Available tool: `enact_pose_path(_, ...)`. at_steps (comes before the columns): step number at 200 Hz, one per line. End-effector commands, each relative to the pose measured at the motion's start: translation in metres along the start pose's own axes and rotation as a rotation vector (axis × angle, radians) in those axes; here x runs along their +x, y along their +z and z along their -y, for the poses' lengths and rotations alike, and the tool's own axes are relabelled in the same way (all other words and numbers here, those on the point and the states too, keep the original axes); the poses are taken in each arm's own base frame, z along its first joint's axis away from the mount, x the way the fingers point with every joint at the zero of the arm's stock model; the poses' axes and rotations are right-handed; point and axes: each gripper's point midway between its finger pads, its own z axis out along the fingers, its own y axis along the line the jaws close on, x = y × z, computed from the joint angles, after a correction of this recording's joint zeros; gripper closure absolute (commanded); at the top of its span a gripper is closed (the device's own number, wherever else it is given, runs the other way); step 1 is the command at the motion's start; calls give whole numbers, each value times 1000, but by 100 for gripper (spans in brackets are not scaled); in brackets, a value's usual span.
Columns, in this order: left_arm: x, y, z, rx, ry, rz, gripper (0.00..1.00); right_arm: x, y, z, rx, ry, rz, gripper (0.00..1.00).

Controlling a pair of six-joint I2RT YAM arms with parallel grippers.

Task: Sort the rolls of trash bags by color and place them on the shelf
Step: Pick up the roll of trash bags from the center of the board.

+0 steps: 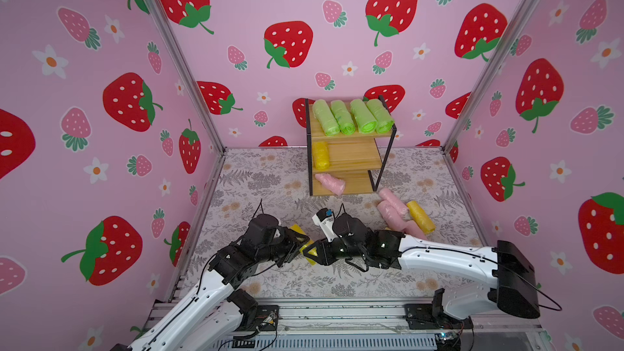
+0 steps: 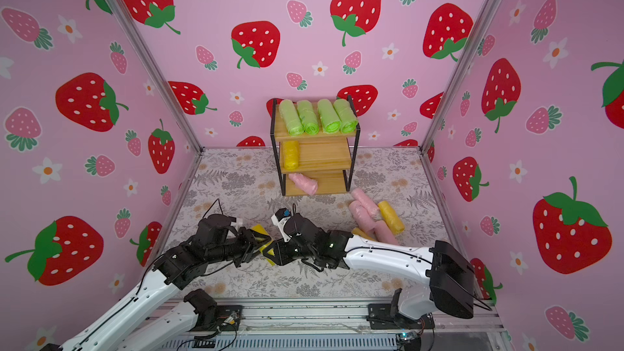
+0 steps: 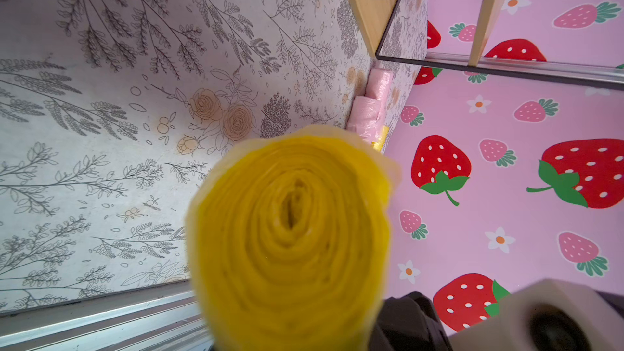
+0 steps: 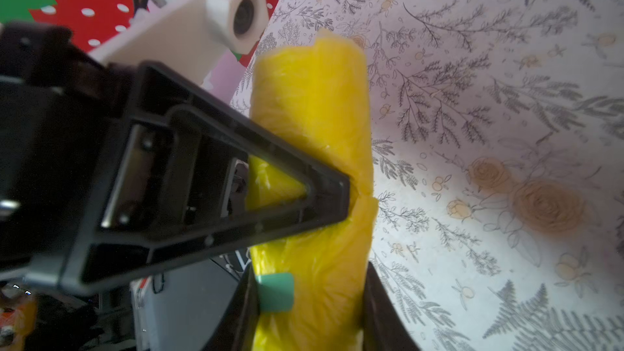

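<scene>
A yellow roll hangs above the mat near the front, between both arms. My left gripper is shut on it; its black finger dents the roll. My right gripper is shut on the same roll's other end, a jaw against each side. The roll's coiled end fills the left wrist view and hides the left jaws. The shelf stands at the back with several green rolls on top, one yellow roll on the middle board and one pink roll on the bottom.
Loose on the mat right of the shelf lie pink rolls and a yellow roll, just behind my right forearm. Another yellow roll end peeks out beside that arm. Strawberry-print walls close in three sides.
</scene>
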Motion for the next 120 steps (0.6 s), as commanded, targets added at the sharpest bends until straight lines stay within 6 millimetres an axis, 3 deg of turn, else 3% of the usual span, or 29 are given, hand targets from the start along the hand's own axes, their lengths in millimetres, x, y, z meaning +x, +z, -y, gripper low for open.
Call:
enact_pose_path(1, -2, -4, 15, 47, 22, 15, 87, -2, -7, 5, 16, 10, 19, 89)
enact_pose_path(14, -3, -5, 15, 42, 27, 22, 63, -3, -9, 9, 30, 18, 27, 100)
enact_pose_path(24, -3, -7, 14, 29, 29, 28, 40, -5, -12, 13, 38, 26, 38, 100)
enact_pose_path(35, -5, -11, 12, 6, 35, 43, 24, -8, -17, 20, 53, 39, 57, 100)
enact_pose_path(45, -8, -16, 12, -13, 55, 62, 4, -14, -23, 27, 62, 55, 80, 100)
enact_pose_path(81, -17, -46, 10, -120, 149, 150, 1, -62, -56, 57, 48, 140, 211, 100)
enact_pose_path(120, -23, -61, 3, -173, 187, 202, 2, -138, -100, 88, -41, 287, 427, 100)
